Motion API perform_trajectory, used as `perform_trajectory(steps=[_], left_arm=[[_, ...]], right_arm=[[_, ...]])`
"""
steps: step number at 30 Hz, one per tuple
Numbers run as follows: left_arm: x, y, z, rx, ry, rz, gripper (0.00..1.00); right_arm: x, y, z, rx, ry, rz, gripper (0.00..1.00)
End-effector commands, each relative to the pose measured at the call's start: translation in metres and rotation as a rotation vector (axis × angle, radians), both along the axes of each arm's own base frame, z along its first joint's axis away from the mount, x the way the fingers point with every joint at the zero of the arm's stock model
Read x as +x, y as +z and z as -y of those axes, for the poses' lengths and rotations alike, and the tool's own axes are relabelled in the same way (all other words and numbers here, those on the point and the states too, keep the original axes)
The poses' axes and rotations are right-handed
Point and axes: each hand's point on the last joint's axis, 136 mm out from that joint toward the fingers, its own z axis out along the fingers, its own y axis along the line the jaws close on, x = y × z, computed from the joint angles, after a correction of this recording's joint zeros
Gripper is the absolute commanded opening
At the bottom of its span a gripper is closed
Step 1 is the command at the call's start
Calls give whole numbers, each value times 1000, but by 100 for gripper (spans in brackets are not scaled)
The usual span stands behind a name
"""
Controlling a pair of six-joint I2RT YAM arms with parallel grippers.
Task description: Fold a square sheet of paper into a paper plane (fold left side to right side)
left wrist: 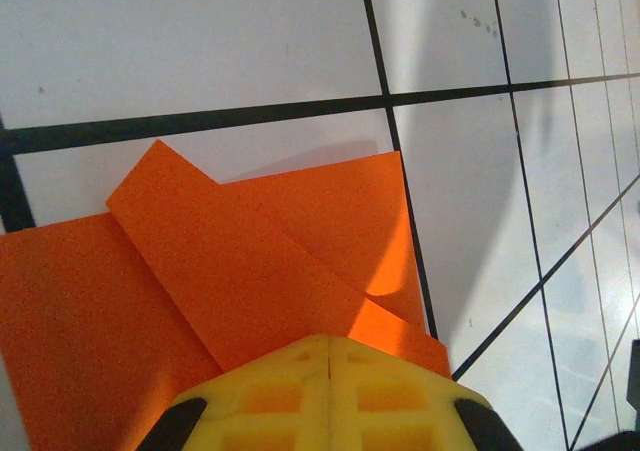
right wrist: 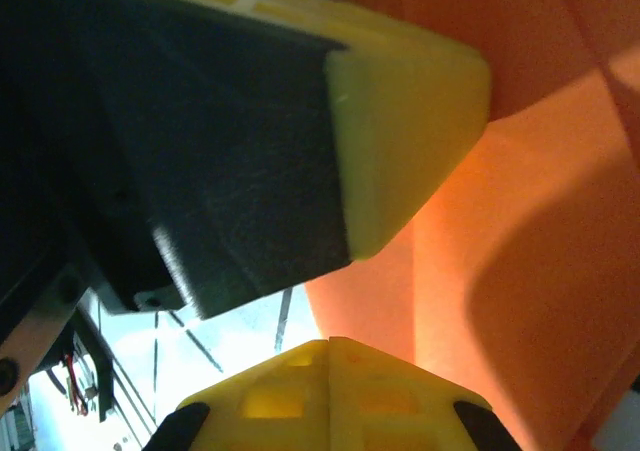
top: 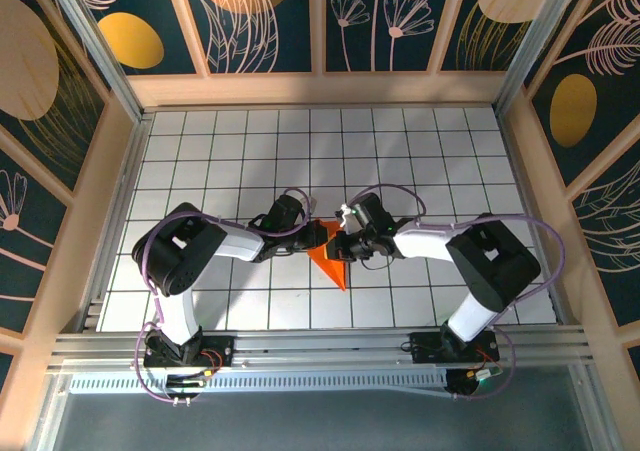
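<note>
Lying near the middle of the white tiled tabletop (top: 230, 141), the orange paper (top: 334, 262) sits between the two arms, already creased into a pointed shape whose tip aims toward the near edge. The left pincer (top: 307, 223) comes in from the left and meets the paper's far left corner, while the right pincer (top: 342, 239) reaches in from the right and sits at the upper right edge of it – the two heads are close together over the wide end. In the left wrist view the left pincer (left wrist: 330, 376) has its yellow fingers pressed together with only a thin seam between them, and the paper (left wrist: 250, 271) spreads out directly ahead of and under the tips, a narrow folded flap lying diagonally across a flatter layer, its right edge running along a black grid line of the tabletop (left wrist: 200, 41). In the right wrist view the right pincer (right wrist: 330, 376) is likewise closed, fingers together, with the paper (right wrist: 540, 231) rising just beyond and to the right of them; one yellow finger (right wrist: 410, 111) of the left pincer is up against the same sheet from above. Whether either pincer actually pinches a layer of paper or only presses on it – I cannot tell.
</note>
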Motion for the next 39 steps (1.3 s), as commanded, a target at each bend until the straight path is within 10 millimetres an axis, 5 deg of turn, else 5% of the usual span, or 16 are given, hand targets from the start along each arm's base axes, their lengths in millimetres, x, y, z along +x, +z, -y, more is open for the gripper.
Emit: perform_trajectory(steps=[1, 13, 39], left_arm=[[-16, -36, -28, 142, 30, -82, 0], [-16, -40, -31, 159, 40, -87, 0], [-17, -51, -40, 210, 76, -117, 0]], right_arm=[[13, 0, -5, -11, -28, 32, 0], [-4, -31, 8, -124, -6, -29, 0], [-35, -26, 20, -144, 30, -65, 0]])
